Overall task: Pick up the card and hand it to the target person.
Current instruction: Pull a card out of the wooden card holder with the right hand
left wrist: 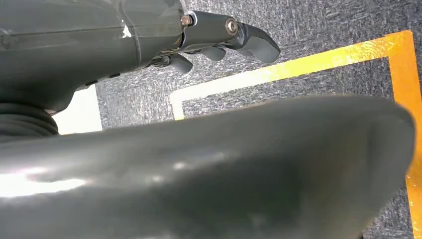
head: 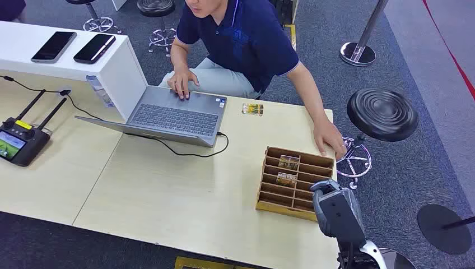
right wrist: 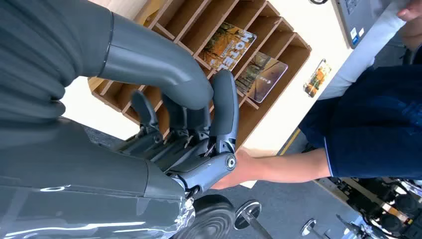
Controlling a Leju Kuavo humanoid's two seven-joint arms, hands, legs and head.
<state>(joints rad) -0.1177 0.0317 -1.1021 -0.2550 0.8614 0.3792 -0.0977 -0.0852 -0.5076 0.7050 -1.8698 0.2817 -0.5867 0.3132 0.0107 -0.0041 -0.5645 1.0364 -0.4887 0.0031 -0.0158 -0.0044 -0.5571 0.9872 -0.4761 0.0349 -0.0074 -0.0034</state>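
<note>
**Card in wooden organiser, right hand above**

Orange "HOTEL" card (right wrist: 228,46) lies in a slot of the brown wooden slotted organiser (head: 271,206), just beyond the right hand's (right wrist: 189,124) fingers (right wrist: 224,107), which are spread and empty. Left hand (left wrist: 219,42) hangs open, empty.

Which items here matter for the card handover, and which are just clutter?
Job:
cards in the wooden organizer
card near laptop
person
right robot hand

Clutter:
laptop
two phones
controller
stool
</note>
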